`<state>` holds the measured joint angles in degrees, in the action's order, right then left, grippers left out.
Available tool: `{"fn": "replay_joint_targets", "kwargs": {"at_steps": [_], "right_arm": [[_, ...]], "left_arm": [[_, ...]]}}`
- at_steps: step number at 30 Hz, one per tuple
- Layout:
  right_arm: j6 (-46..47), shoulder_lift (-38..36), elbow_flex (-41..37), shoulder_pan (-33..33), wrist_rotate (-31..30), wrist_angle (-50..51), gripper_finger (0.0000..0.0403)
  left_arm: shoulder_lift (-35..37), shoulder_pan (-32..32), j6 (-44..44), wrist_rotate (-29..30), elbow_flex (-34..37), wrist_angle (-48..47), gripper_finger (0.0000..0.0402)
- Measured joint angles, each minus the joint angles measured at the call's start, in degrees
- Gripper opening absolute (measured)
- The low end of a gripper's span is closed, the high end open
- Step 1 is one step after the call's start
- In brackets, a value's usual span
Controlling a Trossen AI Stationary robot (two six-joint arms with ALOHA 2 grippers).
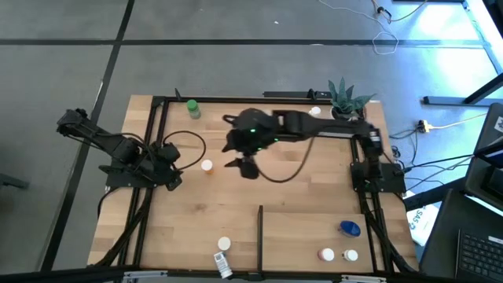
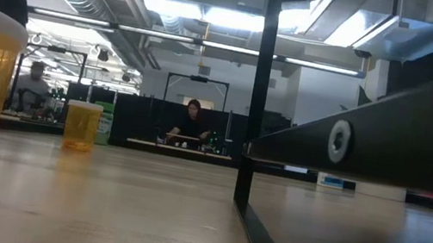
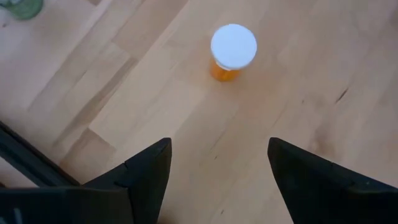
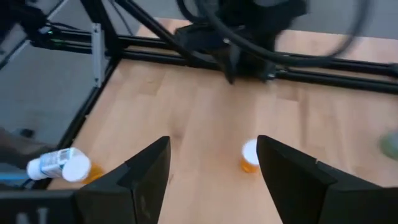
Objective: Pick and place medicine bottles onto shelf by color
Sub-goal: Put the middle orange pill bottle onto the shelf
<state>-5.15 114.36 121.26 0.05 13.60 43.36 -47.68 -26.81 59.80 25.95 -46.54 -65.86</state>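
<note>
An orange medicine bottle with a white cap stands upright on the wood, between my two grippers. My left gripper is open to its left, and the bottle stands clear ahead of the fingers. My right gripper is open and hangs above the table to the right of the same bottle. A green bottle stands at the far left. The shelf is the near-right board, with a black divider bar along its left edge. On it stand a blue bottle and two white-capped bottles.
A potted plant and a white-capped bottle are at the far right. Left of the divider stand a white-capped bottle and a lying bottle. Black frame rails edge the table. People sit in the room behind.
</note>
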Motion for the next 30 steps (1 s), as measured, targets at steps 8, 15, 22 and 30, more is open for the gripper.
{"fn": "replay_joint_targets", "kwargs": {"at_steps": [8,15,22,30], "right_arm": [[-0.1,10.3,8.3,-1.3,1.1,1.5,0.0241],[0.3,12.0,8.6,-2.4,1.1,4.0,0.0241],[-1.2,15.1,8.6,-2.7,-0.4,3.6,0.0241],[-0.8,15.1,8.6,-3.1,-3.7,3.3,0.0241]], "left_arm": [[0.1,0.0,0.1,0.5,1.2,0.3,0.0261],[0.1,0.0,2.0,0.0,8.1,7.4,0.0261],[0.1,0.0,5.9,2.0,12.6,12.3,0.0261],[-1.4,2.6,5.9,5.2,19.9,26.4,0.0261]]}}
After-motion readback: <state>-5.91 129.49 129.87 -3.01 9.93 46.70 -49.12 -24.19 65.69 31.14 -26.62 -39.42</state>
